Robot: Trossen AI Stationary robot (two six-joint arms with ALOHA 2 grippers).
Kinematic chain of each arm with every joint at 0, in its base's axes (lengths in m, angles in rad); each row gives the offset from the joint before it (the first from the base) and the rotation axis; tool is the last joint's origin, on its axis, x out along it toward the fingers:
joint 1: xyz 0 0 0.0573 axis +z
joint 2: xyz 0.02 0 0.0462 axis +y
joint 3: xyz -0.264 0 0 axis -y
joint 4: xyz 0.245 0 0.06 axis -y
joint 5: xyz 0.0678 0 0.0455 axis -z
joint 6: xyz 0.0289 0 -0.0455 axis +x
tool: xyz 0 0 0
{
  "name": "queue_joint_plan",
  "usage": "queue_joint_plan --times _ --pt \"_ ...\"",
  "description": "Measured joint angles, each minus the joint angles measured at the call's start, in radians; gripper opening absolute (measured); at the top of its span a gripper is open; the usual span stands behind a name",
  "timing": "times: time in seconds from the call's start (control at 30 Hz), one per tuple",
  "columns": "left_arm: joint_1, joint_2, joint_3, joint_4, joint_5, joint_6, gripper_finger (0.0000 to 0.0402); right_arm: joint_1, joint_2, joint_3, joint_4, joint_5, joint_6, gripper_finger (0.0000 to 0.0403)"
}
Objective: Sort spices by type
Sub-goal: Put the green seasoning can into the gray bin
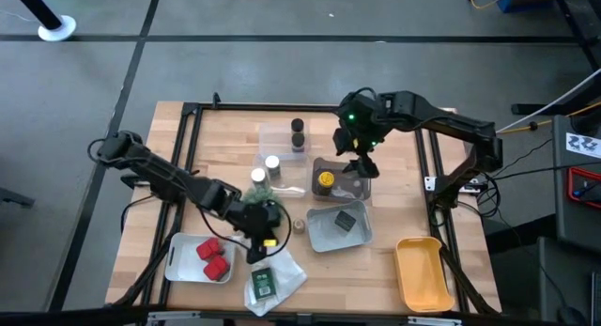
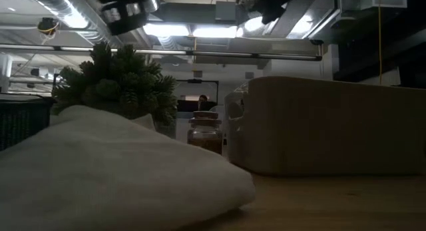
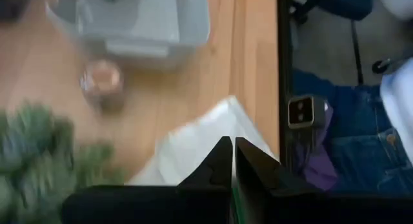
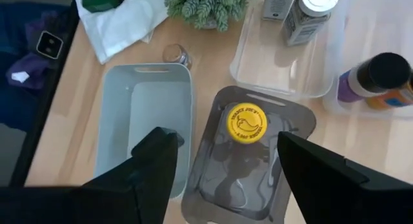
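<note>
Wooden table (image 1: 225, 147) is carrying four trays. One yellow-capped jar (image 1: 325, 179) is standing in the dark tray (image 1: 357, 186), under the right gripper (image 1: 362, 166), whose fingers are standing apart. Two red packets (image 1: 212, 257) are sitting in the white tray (image 1: 178, 258). Left gripper (image 1: 261, 250), fingers together, is hovering near the white cloth (image 1: 291, 270).

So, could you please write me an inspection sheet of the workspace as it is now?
Surface: wooden table, black frame.
Job's things: yellow-capped jar in grey tray; red packets in white tray; dark block in another tray; white-capped jars.
Clutter: green plant, white cloth, yellow bin.
Grippers: left gripper fingers shut, empty; right gripper fingers open above the yellow-capped jar.
Cables: beside the table, right side.
Surroundings: a person's jeans.
</note>
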Motion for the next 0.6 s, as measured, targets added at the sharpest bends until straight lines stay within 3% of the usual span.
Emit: queue_joint_plan --times 0.23,0.6 --pt "0.067 0.0 0.0 0.149 -0.003 0.153 0.0016 0.0 -0.071 0.0 -0.024 0.012 0.031 0.0266" --pt "0.128 0.0 0.0 0.182 -0.003 0.246 0.0102 -0.001 -0.177 0.0 -0.064 0.048 0.031 0.0266"
